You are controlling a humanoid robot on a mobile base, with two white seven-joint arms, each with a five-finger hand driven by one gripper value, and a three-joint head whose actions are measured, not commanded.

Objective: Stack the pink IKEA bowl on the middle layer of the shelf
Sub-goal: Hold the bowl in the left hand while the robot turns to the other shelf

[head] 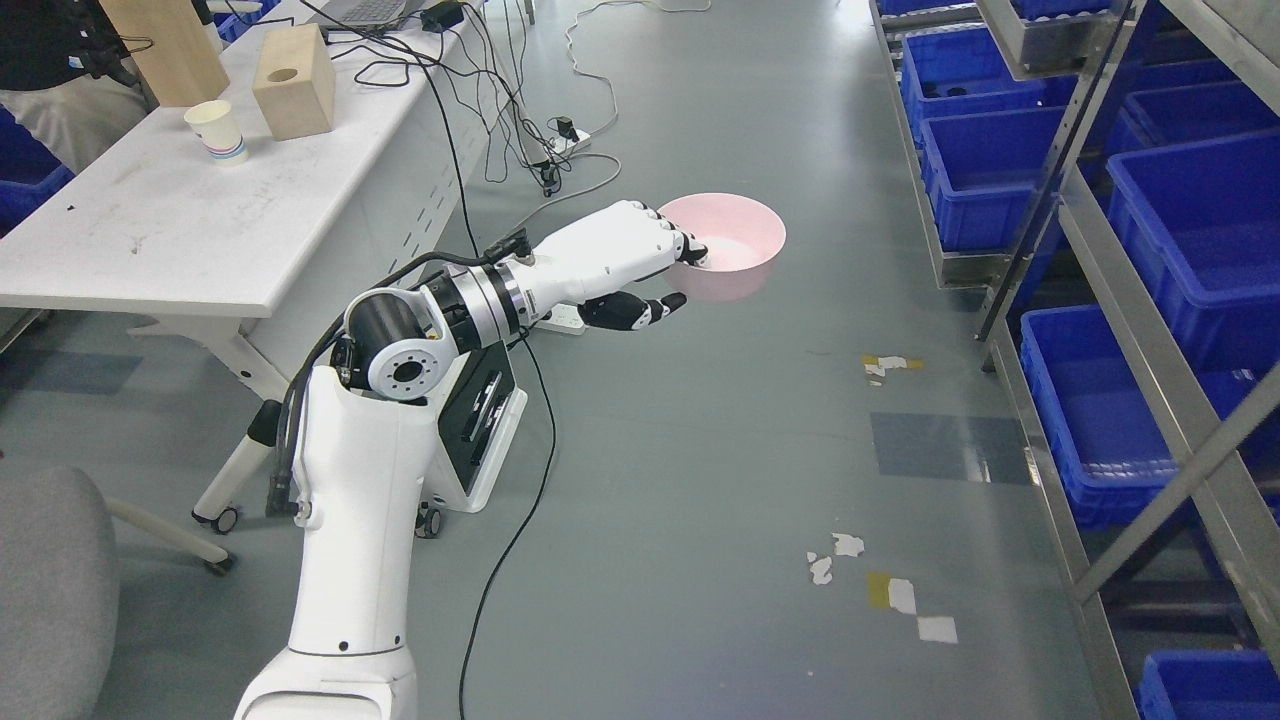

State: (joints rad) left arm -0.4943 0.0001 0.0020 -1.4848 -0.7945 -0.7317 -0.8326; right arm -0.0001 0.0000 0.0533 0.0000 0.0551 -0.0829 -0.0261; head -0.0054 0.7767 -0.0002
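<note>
A pink bowl [728, 244] hangs in the air above the grey floor, held level with its mouth up. My left hand [668, 270] is shut on its near-left rim, fingers over the edge and into the bowl, thumb under its side. The white left arm comes in from the lower left and reaches toward the middle of the view. The metal shelf [1110, 300] stands along the right edge, well to the right of the bowl. The right arm is out of view.
Blue bins [1195, 215] fill the shelf's layers. A white table [180, 220] at the left carries a paper cup [217, 131] and wooden blocks [293, 82]. Cables [520, 130] trail over the floor behind the arm. A grey chair [50, 590] sits at lower left. A person stands at the top left.
</note>
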